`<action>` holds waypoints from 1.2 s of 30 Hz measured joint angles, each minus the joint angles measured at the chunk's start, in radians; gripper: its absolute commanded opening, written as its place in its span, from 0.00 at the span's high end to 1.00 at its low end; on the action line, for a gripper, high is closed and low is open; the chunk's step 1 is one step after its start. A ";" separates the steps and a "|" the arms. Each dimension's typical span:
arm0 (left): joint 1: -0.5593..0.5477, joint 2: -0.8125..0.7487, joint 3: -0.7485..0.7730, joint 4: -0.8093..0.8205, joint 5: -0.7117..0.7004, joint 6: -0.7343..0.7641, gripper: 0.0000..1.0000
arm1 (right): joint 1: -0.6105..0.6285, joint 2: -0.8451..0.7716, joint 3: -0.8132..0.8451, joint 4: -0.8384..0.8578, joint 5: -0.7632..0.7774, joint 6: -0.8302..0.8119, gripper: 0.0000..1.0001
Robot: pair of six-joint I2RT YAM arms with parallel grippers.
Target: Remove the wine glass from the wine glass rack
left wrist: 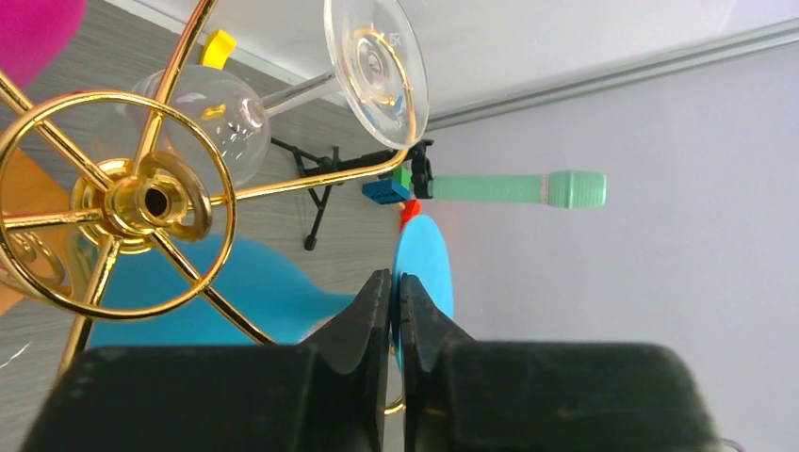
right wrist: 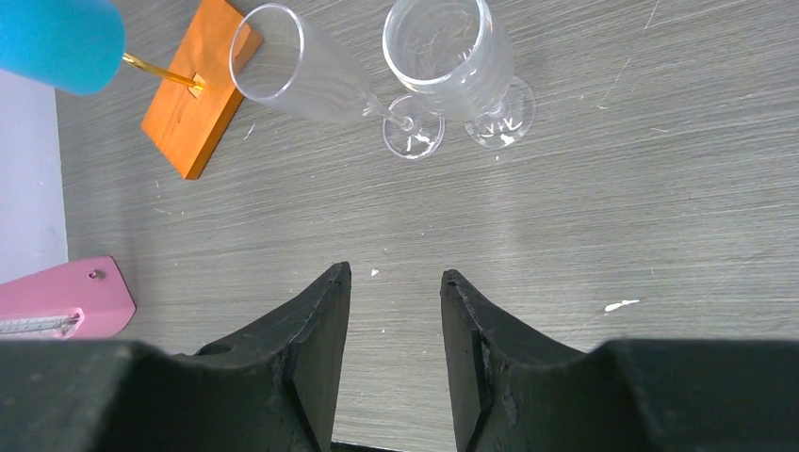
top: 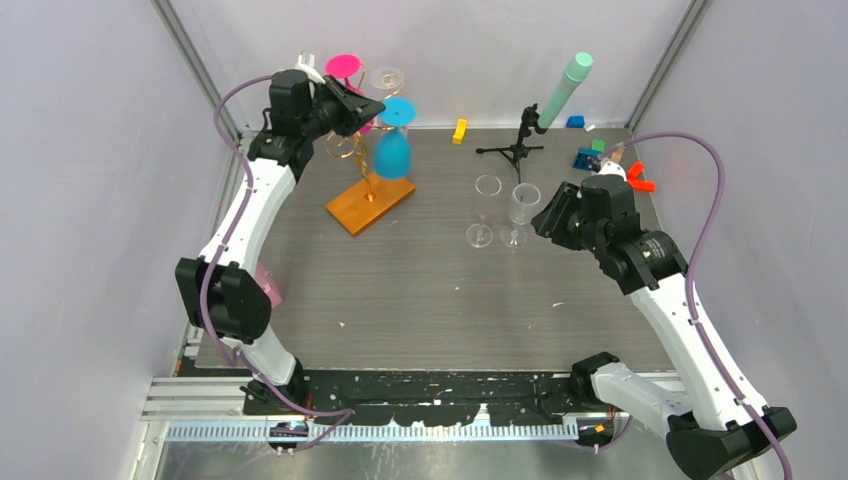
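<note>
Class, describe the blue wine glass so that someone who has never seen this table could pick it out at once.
At the back left of the table, an orange base carries a gold wine glass rack. On the rack's right side the blue wine glass hangs upside down, foot uppermost. It alone is solid blue: its neighbours are a pink glass and a clear glass.

The rack (top: pixel 368 200) stands at the back left of the table (top: pixel 420 300). A glass (top: pixel 393 152) hangs on the rack's right side, with two more glasses (top: pixel 386 78) behind it, up at the top. The left gripper (top: pixel 372 108) sits at the rack's top, among them. To the right of the rack, a flute (top: pixel 485 208) and a goblet (top: pixel 520 210) stand side by side. The tripod (top: pixel 515 150) is behind them and the right gripper (top: pixel 542 217) is just to their right. A block (top: pixel 268 285) lies at the table's left edge, nearer than the rack.
</note>
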 measured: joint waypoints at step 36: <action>0.045 -0.120 -0.207 0.267 0.148 -0.187 1.00 | 0.000 -0.037 -0.015 0.001 -0.001 0.027 0.47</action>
